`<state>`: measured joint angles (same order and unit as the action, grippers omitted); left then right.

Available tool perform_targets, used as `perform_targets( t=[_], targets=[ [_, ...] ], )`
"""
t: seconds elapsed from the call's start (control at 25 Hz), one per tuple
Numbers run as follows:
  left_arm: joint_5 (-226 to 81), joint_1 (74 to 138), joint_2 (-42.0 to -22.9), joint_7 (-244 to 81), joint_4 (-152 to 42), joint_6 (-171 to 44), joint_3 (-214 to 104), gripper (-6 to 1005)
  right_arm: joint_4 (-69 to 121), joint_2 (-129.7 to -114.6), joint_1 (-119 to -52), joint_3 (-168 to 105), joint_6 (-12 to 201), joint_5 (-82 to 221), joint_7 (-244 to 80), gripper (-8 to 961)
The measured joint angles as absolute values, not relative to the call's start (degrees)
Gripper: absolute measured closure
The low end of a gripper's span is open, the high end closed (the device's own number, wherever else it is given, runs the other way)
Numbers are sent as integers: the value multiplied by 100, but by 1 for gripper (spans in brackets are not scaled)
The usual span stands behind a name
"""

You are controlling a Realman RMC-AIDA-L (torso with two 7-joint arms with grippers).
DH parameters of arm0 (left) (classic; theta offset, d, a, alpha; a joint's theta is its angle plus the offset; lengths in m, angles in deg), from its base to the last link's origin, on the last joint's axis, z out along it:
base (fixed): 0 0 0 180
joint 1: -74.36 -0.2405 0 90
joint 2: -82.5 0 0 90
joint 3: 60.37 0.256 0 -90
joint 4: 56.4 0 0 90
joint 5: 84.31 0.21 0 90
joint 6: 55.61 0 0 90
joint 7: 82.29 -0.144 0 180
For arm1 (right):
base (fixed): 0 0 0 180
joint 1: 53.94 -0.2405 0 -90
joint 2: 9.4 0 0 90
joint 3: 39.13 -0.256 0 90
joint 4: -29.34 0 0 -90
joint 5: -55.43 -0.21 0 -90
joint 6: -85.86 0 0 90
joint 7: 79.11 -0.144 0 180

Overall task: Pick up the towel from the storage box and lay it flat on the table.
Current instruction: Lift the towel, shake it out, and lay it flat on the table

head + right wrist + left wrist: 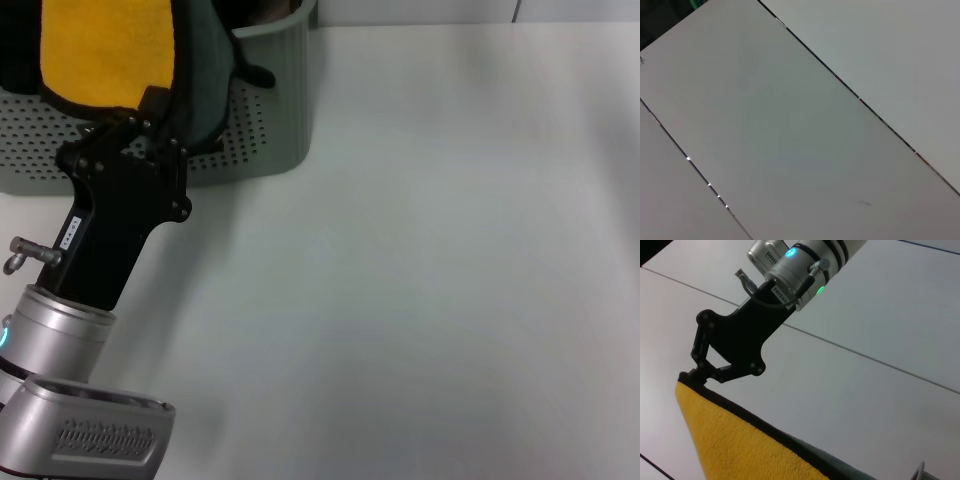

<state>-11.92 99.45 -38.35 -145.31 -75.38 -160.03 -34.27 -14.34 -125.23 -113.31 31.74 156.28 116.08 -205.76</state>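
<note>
The left gripper (150, 125) is raised at the far left of the head view, in front of the storage box (270, 110), and its black fingers are clamped on the towel (105, 50) along the black stitched edge. The cloth hangs above the gripper in that view, yellow-orange face toward the camera and a fold of the dark teal-green face beside it on the right (it covers much of the box's upper part, so whether any of it still rests inside the box cannot be told). The left wrist view shows the same grip from close by: the black linkage of the left gripper (690, 376) pinches the corner of the towel (735, 440), and the yellow face falls away from that corner with its black border running along the upper edge. The storage box stands on the table (450, 250) at its far left part, its perforated grey-green wall facing the camera. The right gripper appears in no view; the right wrist view shows only pale flat surfaces crossed by thin dark seams.
</note>
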Motion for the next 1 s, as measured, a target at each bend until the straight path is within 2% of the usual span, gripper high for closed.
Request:
perform_targets(
  t=[0.16, 0.36, 0.8, 1.0],
  targets=[
    [-1189, 9931, -3835, -14530, -7525, -16002, -3427, 891, -1435, -12523, -11318, 3171, 15633, 11598, -20576, 944],
    [-1180, 9918, -3835, -14566, -7520, -16059, -3478, 874, -1435, -12523, -11309, 3171, 15691, 11589, -20578, 945],
    [-1178, 9916, -3835, -14697, -7492, -16271, -3865, 773, -1434, -12511, -11260, 3146, 15736, 11521, -20585, 944],
    [-1162, 9912, -3835, -15055, -7485, -16207, -3851, 593, -1433, -12507, -11248, 3047, 15781, 11480, -20584, 944]
  ],
)
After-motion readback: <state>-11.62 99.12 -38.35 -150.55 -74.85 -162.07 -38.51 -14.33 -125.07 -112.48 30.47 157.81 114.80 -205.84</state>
